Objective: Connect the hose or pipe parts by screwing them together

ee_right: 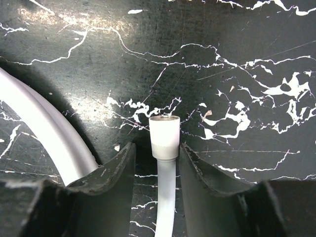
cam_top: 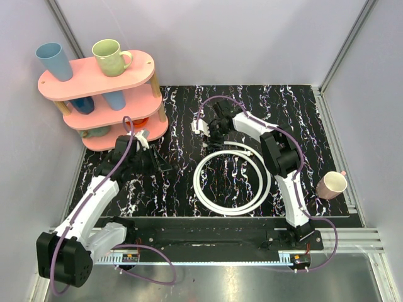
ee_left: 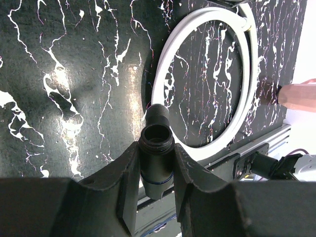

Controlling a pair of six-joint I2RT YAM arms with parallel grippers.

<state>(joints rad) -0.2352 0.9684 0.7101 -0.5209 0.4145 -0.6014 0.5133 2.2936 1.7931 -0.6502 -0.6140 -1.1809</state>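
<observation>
The white hose (cam_top: 230, 182) lies coiled on the black marbled table. Its end fitting (ee_right: 164, 136), a silvery-white threaded sleeve, points up between the fingers of my right gripper (ee_right: 155, 148). A narrow gap shows on the left side of the sleeve, so these jaws stand open around it. Another stretch of the hose (ee_right: 49, 133) curves past on the left. My left gripper (ee_left: 155, 148) is shut on a black threaded pipe fitting (ee_left: 156, 140), its open mouth pointing up toward the wrist camera. In the top view the left gripper (cam_top: 157, 165) is left of the coil and the right gripper (cam_top: 217, 129) is behind it.
A pink three-tier rack (cam_top: 94, 82) with several cups stands at the back left, close behind the left arm. A pink cup (cam_top: 332, 184) sits at the table's right edge. The metal mounting rail (cam_top: 208, 236) runs along the near edge.
</observation>
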